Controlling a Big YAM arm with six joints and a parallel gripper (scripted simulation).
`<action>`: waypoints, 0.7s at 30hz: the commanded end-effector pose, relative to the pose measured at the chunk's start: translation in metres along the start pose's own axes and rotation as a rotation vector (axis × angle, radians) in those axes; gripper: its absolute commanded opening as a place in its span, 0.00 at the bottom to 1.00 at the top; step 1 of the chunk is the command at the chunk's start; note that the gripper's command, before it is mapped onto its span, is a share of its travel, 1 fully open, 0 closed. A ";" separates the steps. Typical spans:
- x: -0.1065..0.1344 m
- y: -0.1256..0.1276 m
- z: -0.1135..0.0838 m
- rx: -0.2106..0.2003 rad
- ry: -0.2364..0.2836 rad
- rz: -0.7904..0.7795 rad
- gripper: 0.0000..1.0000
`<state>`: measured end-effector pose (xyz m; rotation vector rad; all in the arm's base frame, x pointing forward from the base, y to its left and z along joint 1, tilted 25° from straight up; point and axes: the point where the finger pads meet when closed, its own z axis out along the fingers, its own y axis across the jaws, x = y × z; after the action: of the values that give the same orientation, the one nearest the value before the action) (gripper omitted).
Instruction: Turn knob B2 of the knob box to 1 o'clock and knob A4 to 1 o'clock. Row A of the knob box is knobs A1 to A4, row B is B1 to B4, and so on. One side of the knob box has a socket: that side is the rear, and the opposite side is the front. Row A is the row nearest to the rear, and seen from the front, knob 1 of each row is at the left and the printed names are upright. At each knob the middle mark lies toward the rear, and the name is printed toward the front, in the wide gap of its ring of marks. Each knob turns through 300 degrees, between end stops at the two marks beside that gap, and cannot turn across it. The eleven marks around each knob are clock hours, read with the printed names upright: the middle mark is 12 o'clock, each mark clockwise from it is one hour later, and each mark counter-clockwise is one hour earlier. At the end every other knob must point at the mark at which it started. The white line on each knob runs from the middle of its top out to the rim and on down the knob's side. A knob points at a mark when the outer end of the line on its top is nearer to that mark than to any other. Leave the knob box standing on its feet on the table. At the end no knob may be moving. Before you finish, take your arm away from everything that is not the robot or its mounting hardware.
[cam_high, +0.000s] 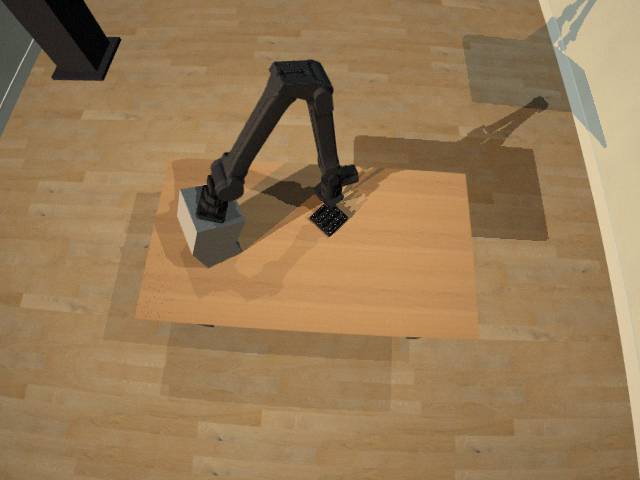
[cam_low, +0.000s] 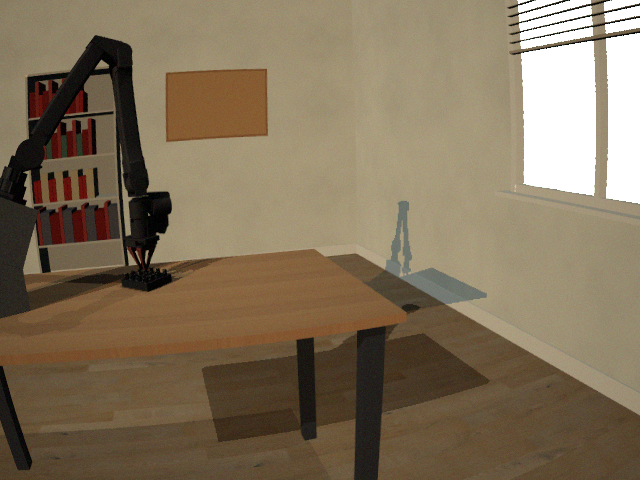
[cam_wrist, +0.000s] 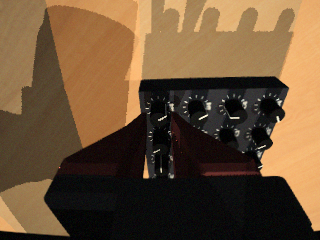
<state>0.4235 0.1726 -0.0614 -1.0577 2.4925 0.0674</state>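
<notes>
Knobs on the knob box (cam_wrist: 215, 86) are, we judge, small, hard and smooth-sided, so each should be taken across its round flank with one finger on either side, low enough to bite but clear of its neighbours, and turned about its own upright axis. The box looks low and light on its feet, so any sideways push could make it skid or twist on the counter (cam_wrist: 100, 50). A knob forced against its end stop would probably drag the whole box round. The box sits directly beneath the claw (cam_wrist: 160, 120). One column of knobs runs in the narrow gap between the two dark red fingers, and the other columns lie off to the right of the claw. The claw stands only a little open, its fingers flanking a knob (cam_wrist: 160, 139) without, in our judgement, clamping it. The printed names are too small to read, so we cannot tell which knob this is. The box is close to square and has no marked long axis. Its rows run crosswise to the claw, and from above its edges sit on a diagonal to the counter's edges. We cannot make out the socket side, so front and rear stay unsettled. On the row beyond the fingertips the white lines mostly point back toward the claw or off to its right.
</notes>
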 end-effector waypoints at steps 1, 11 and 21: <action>-0.007 -0.004 0.000 0.008 -0.017 -0.001 0.18; -0.007 -0.004 0.000 0.008 -0.016 -0.001 0.08; -0.007 -0.004 0.000 0.008 -0.016 -0.001 0.08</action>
<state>0.4234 0.1727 -0.0614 -1.0579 2.4925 0.0680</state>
